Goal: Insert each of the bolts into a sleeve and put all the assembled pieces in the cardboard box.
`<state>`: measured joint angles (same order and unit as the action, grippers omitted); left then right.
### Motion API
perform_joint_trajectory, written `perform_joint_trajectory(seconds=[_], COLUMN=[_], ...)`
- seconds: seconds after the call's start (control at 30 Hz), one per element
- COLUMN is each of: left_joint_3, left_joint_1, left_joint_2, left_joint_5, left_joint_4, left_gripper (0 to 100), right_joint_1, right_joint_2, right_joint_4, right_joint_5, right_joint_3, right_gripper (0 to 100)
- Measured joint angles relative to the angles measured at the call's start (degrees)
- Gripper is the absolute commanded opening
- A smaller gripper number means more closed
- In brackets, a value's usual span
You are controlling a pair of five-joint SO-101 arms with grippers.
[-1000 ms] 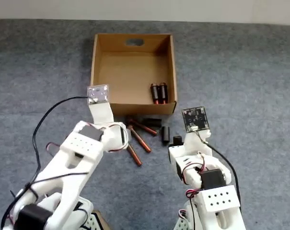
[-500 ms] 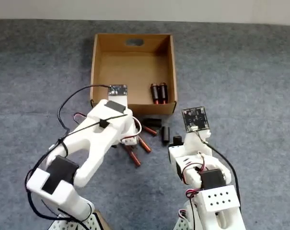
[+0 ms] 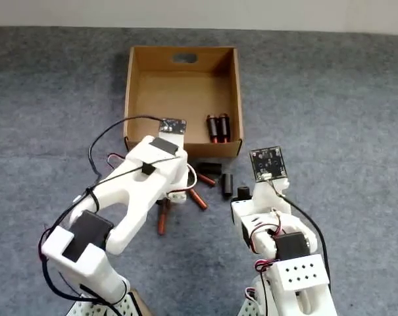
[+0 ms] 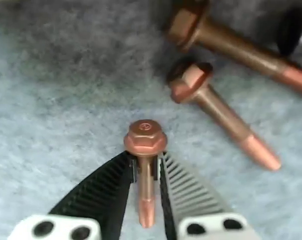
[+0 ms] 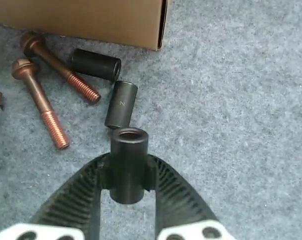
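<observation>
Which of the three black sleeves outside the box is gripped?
The sleeve clamped in the right gripper; the other two sleeves lie loose on the carpet.

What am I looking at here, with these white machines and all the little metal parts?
Two small robot arms sit side by side at a table covered in grey carpet. One picture looks down from above. The other two come from a camera on each arm's wrist. The left arm's fingers grip a copper bolt, and the right arm's fingers grip a black sleeve. More bolts and two sleeves lie loose beside the cardboard box, which holds two assembled pieces.
</observation>
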<state>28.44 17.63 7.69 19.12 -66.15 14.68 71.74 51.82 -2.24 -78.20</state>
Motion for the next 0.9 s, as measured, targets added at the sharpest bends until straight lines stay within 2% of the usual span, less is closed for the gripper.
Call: perform_joint_trajectory(seconds=[0.37, 0.43, 0.57, 0.63, 0.8, 0.9], left_joint_3=[-0.44, -0.44, -0.44, -0.44, -0.62, -0.53], left_joint_1=[-13.45, -13.8, -13.98, -14.33, -14.77, -14.51], left_joint_2=[0.09, 0.09, 0.09, 0.09, 0.09, 0.09], left_joint_5=[-15.12, -15.74, -16.0, -16.0, -14.68, -14.68], left_joint_4=[-2.29, -2.29, -2.29, -2.29, -2.46, 0.09], left_gripper=[1, 2, 13, 15, 10, 7], right_joint_1=[0.0, 0.0, 0.0, 0.0, 0.0, 0.0], right_joint_2=[0.0, 0.0, 0.0, 0.0, 0.0, 0.0], right_joint_4=[0.0, 0.0, 0.0, 0.0, 0.0, 0.0], right_joint_5=[0.0, 0.0, 0.0, 0.0, 0.0, 0.0], right_joint_3=[0.0, 0.0, 0.0, 0.0, 0.0, 0.0], right_gripper=[0.6, 0.6, 0.6, 0.6, 0.6, 0.6])
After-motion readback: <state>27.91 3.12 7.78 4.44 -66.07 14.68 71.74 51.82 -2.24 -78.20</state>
